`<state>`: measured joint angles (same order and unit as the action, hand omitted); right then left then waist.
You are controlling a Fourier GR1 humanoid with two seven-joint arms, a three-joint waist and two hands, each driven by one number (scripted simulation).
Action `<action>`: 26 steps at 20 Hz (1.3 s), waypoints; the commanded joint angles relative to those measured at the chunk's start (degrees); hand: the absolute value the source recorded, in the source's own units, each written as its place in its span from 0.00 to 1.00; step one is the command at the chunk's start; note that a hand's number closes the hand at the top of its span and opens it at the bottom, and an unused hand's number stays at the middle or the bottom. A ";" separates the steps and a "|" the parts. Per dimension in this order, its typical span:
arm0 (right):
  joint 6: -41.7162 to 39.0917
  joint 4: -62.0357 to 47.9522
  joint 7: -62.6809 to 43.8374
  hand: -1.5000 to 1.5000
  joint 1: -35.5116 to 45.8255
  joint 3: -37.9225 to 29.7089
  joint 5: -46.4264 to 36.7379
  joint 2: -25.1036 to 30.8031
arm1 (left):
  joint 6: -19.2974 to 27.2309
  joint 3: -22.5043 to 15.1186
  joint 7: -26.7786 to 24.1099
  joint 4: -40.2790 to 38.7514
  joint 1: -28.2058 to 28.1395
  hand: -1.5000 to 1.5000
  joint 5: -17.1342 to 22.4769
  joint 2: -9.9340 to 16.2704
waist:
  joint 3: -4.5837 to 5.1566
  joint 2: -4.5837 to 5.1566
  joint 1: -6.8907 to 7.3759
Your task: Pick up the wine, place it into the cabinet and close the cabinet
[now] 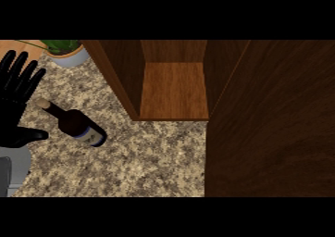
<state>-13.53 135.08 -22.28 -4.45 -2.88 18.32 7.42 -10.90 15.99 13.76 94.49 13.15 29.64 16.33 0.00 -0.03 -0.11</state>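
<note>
Standing upright on the speckled surface (143, 162), the wine (76, 124) points its corked neck up near the left hand (12, 99) — fingers straight and spread wide, holding nothing, just beside the bottle. To the right stands the cabinet (174, 90) — its door (276, 125) swung open. A potted plant (64, 51) sits behind.

No text can be read; a pale label is seen on the wine bottle (77, 125), its print illegible.
</note>
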 commanded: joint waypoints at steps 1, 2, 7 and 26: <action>0.32 -1.52 3.46 0.00 -1.25 5.84 -7.06 -4.15 | -5.56 2.85 -3.18 -6.82 -0.64 0.00 1.28 2.62 | 0.02 0.06 0.01; 0.55 3.14 -3.01 0.00 0.33 0.03 0.99 -0.27 | -3.78 2.21 -2.89 -5.96 0.07 0.00 0.12 1.90 | 0.01 0.01 -0.08; -1.38 -2.24 4.34 0.00 -1.28 3.36 -4.87 -3.48 | -8.36 2.90 -7.99 -11.66 -3.43 0.00 -1.85 2.12 | 0.01 0.06 -0.04; -2.35 -2.39 0.28 0.00 0.45 1.24 -1.32 -2.40 | -14.17 1.76 -23.53 -33.23 -0.16 0.00 -10.55 2.44 | 0.01 0.07 -0.14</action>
<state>-13.90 135.10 -24.49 -2.35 -1.80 17.45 5.58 -22.81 17.77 -5.78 66.61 12.44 20.39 18.49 0.02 0.00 -0.20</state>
